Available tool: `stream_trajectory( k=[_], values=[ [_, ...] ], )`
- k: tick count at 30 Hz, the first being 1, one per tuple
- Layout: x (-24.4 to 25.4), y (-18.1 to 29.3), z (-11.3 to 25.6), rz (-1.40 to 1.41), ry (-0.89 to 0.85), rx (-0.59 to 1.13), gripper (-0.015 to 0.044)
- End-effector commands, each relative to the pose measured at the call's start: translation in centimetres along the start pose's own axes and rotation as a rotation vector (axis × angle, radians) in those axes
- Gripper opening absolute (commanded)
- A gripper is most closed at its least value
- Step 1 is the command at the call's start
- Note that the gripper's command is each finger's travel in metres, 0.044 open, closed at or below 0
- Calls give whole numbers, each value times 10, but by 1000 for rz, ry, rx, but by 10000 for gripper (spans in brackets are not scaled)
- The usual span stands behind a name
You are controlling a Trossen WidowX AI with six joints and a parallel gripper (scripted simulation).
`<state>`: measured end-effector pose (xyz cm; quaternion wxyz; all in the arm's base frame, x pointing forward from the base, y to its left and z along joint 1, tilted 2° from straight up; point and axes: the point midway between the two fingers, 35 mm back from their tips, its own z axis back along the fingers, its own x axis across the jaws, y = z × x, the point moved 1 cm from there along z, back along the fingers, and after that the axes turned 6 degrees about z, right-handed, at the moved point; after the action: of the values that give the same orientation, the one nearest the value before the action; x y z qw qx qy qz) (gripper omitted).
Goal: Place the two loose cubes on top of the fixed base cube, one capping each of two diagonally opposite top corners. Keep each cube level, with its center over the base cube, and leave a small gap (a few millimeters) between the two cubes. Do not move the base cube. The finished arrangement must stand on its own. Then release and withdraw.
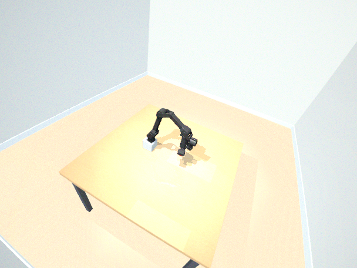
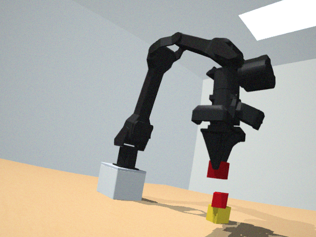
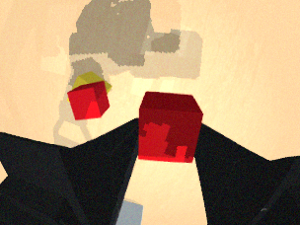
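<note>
My gripper (image 1: 181,154) (image 2: 216,167) (image 3: 170,140) points down and is shut on a red cube (image 2: 223,173) (image 3: 169,105), one finger on each side. The held cube hangs in the air above the other cubes in the exterior view, with a clear gap below it. A second red cube (image 2: 220,200) (image 3: 89,101) rests on top of the yellow base cube (image 2: 224,216) (image 3: 90,77), off to one side of its top. In the wrist view that pair is left of the held cube. The cubes cannot be made out in the top view.
The arm stands on a pale block (image 1: 149,144) (image 2: 120,182) (image 3: 131,212) on the wooden table (image 1: 117,176) (image 2: 52,200). Arm shadows fall on the table around the base cube. The table's edges show in the top view.
</note>
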<state>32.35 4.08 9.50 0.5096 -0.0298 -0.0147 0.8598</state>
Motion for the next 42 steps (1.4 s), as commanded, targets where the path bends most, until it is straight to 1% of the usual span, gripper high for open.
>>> stream_trajectory(
  k=[1, 42],
  values=[
    [12, -1, 0, -119, -1, -2, 105],
    [114, 1, -4, -1208, -10, 5, 105]
  ],
)
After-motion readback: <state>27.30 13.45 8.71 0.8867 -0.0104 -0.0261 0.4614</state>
